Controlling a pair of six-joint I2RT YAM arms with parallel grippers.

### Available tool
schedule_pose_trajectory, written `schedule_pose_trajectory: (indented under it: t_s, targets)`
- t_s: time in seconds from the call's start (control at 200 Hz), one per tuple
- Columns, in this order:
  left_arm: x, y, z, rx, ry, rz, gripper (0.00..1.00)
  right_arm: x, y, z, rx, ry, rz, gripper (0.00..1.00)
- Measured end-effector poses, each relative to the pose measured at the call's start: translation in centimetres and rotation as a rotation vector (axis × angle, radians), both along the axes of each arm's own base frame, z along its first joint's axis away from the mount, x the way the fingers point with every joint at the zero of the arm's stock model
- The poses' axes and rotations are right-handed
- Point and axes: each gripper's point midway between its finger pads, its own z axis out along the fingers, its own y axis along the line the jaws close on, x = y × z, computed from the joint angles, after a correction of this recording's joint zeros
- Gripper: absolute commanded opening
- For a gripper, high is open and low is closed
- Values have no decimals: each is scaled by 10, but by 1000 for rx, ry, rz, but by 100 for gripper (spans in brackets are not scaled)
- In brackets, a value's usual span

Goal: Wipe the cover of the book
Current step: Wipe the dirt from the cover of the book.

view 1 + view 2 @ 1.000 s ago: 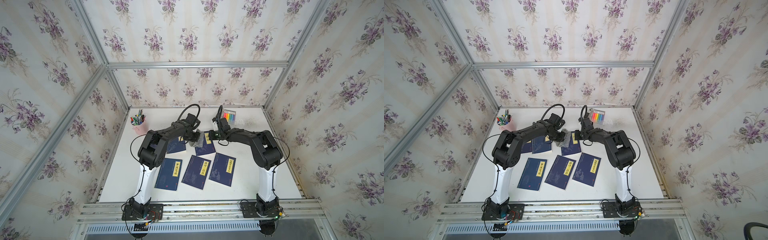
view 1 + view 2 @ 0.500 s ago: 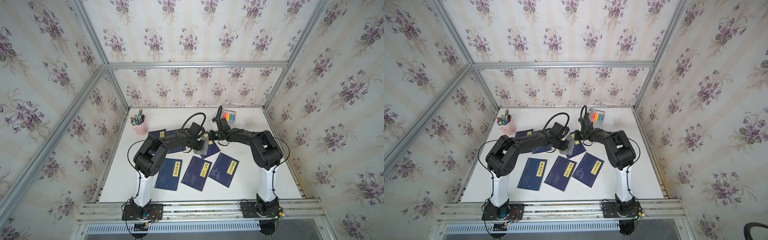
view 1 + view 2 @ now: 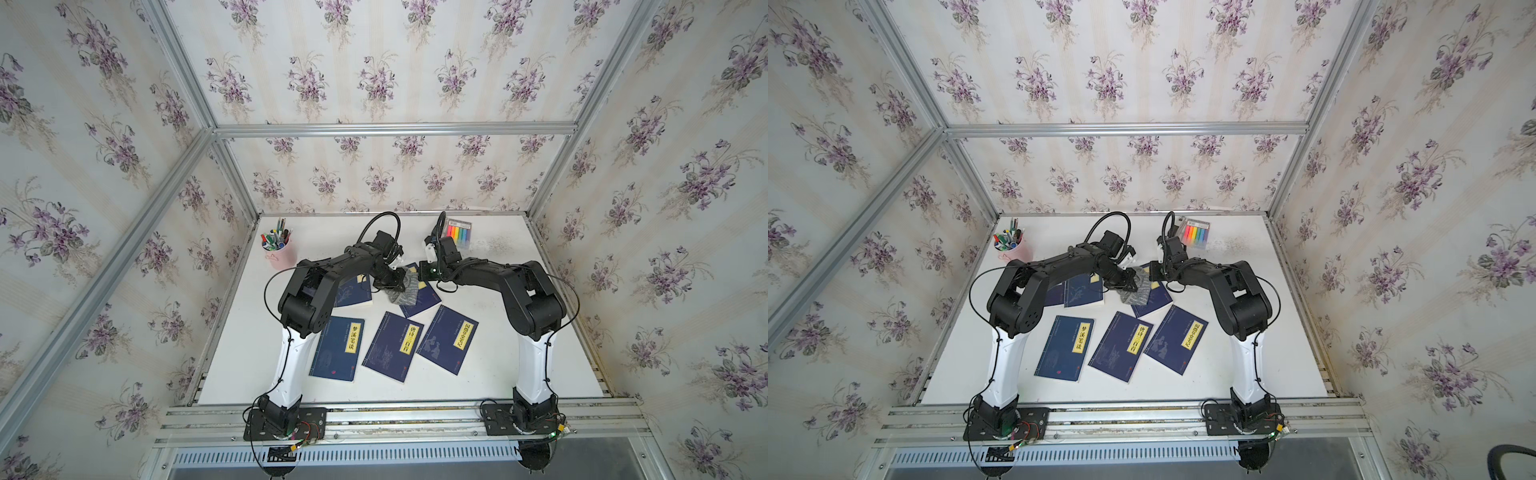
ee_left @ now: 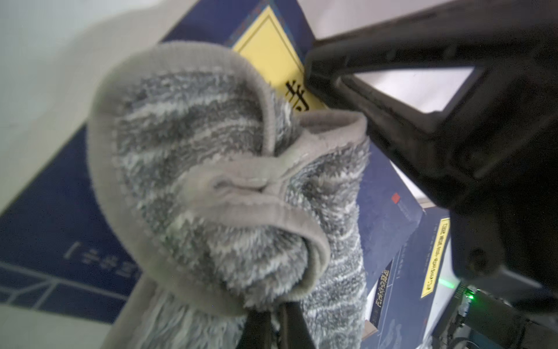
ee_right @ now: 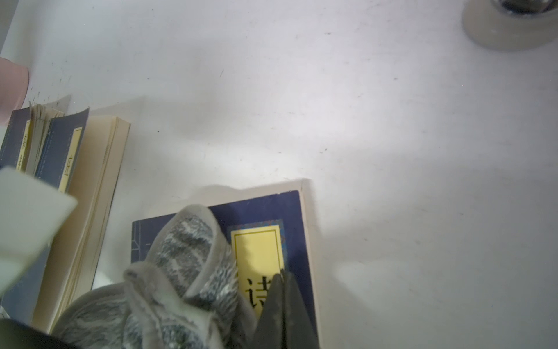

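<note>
White table within a floral-papered enclosure, seen in both top views. At upper left of table, pen cup; at its far edge, upper centre, marker pack. Several other books lying flat below and left of frame centre.

Under wipe: book, just right of frame centre, flat, cover up, yellow label partly showing. Grey cloth bunched on the cover's left part, touching it.

State of left gripper: clamped tight on a fold of cloth. State of right gripper: closed, holding nothing, tips bearing down on the yellow label. Judged to be pinning the book against sliding.

Progress, by judgement: mid-wipe. Cloth in hand and in contact with the cover, so pick-up and approach done. Label side and lower corner bare of cloth. No dirt or streak visible to separate wiped from unwiped; cannot tell how much is covered. Left to do: passes over the rest of the cover, including the patch under the right gripper's tips, reachable only once lifted; then cloth off the book.
</note>
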Motion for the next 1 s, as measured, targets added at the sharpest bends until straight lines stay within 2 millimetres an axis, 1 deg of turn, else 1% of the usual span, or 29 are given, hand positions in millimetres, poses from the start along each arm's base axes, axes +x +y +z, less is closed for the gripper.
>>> schedule_pose_trajectory:
  t_s: [0.255, 0.33, 0.405, 0.505, 0.604, 0.679, 0.764, 0.879, 0.939, 0.999]
  targets:
    - [40, 16, 2, 46, -33, 49, 0, 0, 0, 0, 0, 1, 0, 0]
    - [46, 19, 2, 56, -38, 57, 0, 0, 0, 0, 0, 1, 0, 0]
    - [45, 21, 2, 61, -52, 55, 0, 0, 0, 0, 0, 1, 0, 0]
    - [38, 25, 2, 89, -93, 57, 0, 1, 0, 0, 0, 1, 0, 0]
    - [24, 27, 3, 120, -119, 51, 0, 1, 1, -1, 3, 3, 2, 0]
    - [14, 24, 3, 143, -145, 40, 0, 1, 1, -1, 3, 3, 2, 0]
    - [-5, 13, 2, 164, -166, 3, 0, 2, 2, -1, 6, -2, 2, 0]
    - [-31, -14, 3, 168, -190, -61, 0, 3, 3, -1, 15, -4, 4, 0]
    - [-38, -22, 3, 162, -193, -71, 0, 3, 4, -1, 19, -5, 6, 0]
    - [-42, -24, 3, 155, -187, -62, 0, 2, 4, -1, 21, -9, 6, 0]
